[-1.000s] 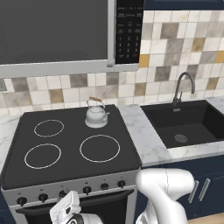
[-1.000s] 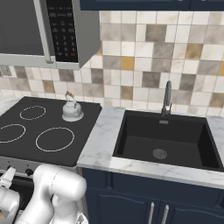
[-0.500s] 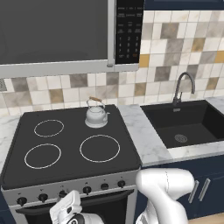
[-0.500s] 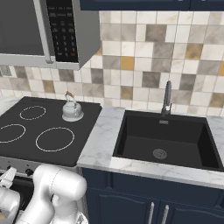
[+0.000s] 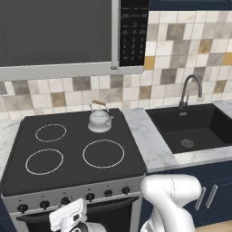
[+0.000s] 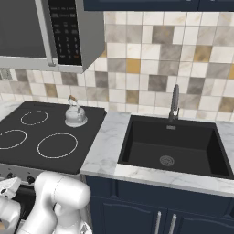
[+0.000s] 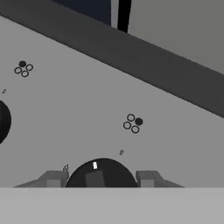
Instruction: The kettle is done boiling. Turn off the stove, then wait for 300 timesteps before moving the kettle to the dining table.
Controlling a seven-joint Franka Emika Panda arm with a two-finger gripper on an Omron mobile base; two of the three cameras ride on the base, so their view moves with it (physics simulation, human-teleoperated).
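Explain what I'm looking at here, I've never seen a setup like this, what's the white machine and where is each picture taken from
The white machine is a robot arm in a simulated kitchen. Two pictures come from cameras behind it, left and right, looking over a black stove, a kettle on its back right burner, and a sink. The third looks along its hand: the gripper, with its jaws either side of a black stove knob on the range's front panel. Whether they press it, I can't tell.

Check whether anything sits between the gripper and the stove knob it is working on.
Nothing visible does. In the hand view the gripper straddles a black stove knob, one of its fingers on each side, with bare grey panel around it. Whether the fingers touch the knob cannot be told.
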